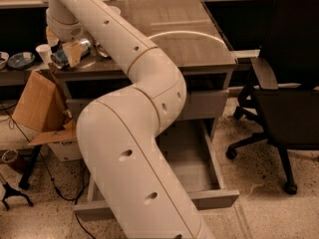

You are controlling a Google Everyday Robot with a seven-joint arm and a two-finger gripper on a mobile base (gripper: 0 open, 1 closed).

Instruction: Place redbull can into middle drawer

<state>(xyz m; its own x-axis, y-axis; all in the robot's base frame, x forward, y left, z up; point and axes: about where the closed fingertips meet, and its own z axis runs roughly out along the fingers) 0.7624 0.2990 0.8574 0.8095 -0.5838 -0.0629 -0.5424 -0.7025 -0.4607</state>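
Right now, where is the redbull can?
Upper left of the camera view: the redbull can is at the desk's front left corner, right at the gripper, just right of a white cup.

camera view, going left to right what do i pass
bowl → white cup → gripper over the left end of the desk, at the redbull can → open middle drawer → black office chair
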